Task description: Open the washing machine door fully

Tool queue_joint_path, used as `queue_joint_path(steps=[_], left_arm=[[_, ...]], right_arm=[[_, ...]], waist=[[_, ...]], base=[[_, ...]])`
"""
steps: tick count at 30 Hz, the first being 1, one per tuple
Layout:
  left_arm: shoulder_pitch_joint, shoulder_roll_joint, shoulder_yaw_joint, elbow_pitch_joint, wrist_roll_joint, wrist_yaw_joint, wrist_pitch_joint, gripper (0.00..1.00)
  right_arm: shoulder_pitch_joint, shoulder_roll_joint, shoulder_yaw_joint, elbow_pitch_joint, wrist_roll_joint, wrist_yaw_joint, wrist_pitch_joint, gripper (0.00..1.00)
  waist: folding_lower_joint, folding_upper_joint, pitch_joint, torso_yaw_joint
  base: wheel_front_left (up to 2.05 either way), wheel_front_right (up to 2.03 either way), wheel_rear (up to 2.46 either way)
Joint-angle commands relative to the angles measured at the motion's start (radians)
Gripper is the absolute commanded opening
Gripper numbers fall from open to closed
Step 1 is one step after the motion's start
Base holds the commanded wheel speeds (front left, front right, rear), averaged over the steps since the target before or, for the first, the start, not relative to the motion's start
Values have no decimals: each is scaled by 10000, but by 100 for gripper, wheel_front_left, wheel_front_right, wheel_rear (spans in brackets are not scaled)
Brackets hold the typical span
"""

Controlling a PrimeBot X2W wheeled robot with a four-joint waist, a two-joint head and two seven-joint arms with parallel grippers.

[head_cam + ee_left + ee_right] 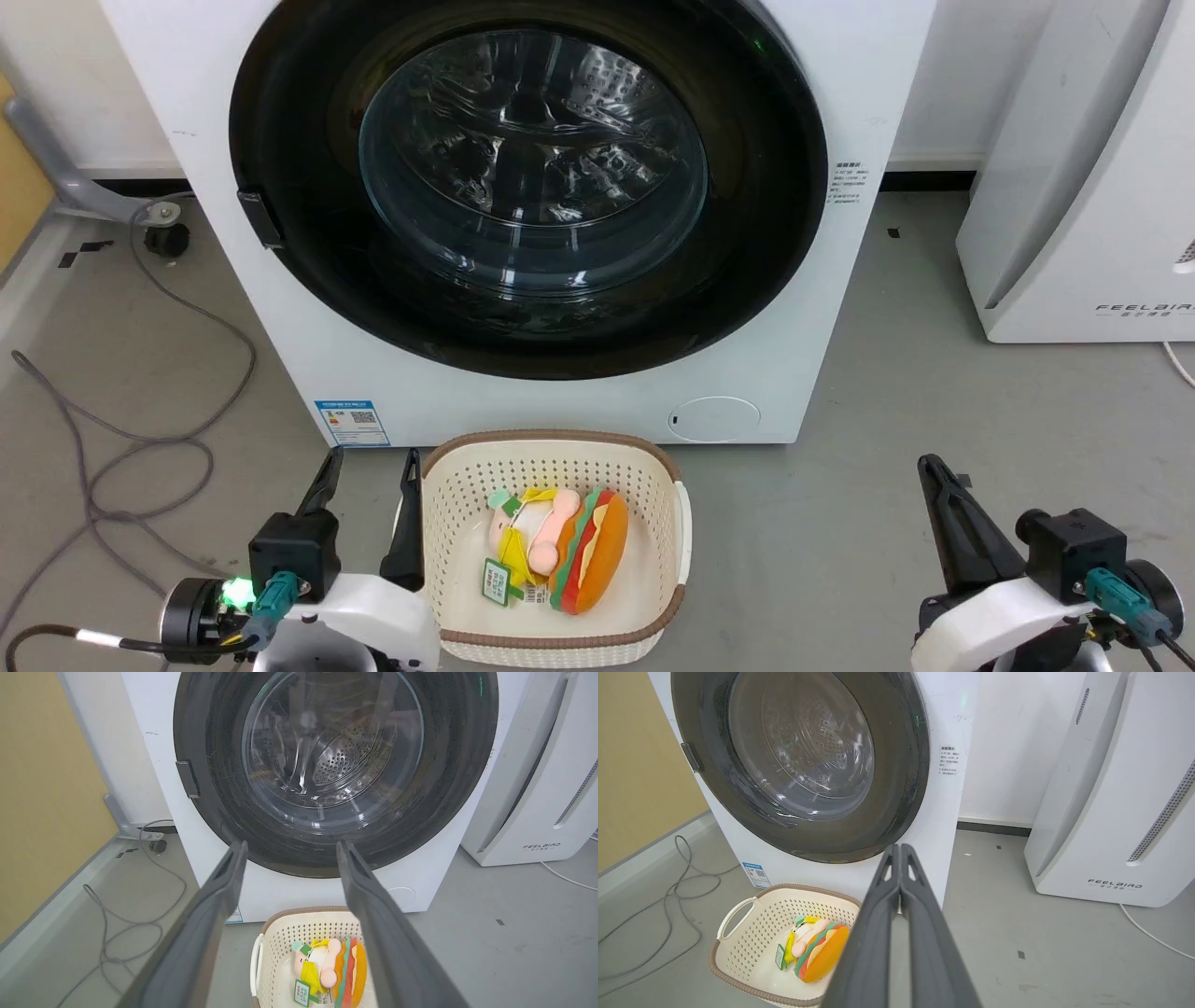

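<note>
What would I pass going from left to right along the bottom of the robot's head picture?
The grey cable on the floor → left gripper → white basket with the hot dog toy inside → bare floor → right gripper.

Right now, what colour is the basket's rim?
Brown, on a cream basket; clearest in the head view.

Washing machine door [766, 187] was glossy black with a clear glass centre. Machine body [523, 401] was white, its label [352, 422] blue. Basket [551, 437] was cream with a perforated dot pattern and brown rim. Hot dog plush [597, 555] was orange with red and green stripes. Floor [840, 523] and cable [140, 439] were grey, purifier [1074, 233] white, wall [46, 788] mustard yellow. Left claw [372, 455] and right claw [896, 847] were dark grey.
</note>
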Motion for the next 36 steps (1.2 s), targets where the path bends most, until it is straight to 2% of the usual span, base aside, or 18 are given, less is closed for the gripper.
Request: queue_joint_path(steps=[1,6,12,13,22,31,36], left_arm=[[-135,3,-54,47,-79,-48,-116,100],[-155,3,-119,92,-163,-69,-221,100],[-186,3,-210,149,-270,-85,-346,100],[-186,3,-210,149,-270,-85,-346,100],[-264,3,-325,184,-361,-129,-534,100],[-460,2,-463,84,-476,-159,-722,100],[-647,2,-503,-60,-509,-185,-868,100]], right_arm=[[-31,-1,2,86,154,17,-114,0],[-75,-1,32,183,664,19,-219,0],[-155,-1,74,105,2952,22,-344,0],[-155,-1,74,105,2952,22,-344,0],[-415,-1,-303,177,5704,27,-532,0],[-1384,-1,-833,707,6883,31,-720,0],[-2754,-69,-825,1489,7581,35,-845,0]], waist=[[0,0,4,2],[0,0,8,3],[0,0,18,9],[0,0,18,9],[0,0,72,6],[0,0,350,-10],[0,0,668,-59]], base=[[0,0,0],[0,0,0],[0,0,0],[0,0,0],[0,0,0],[0,0,0],[0,0,0]])
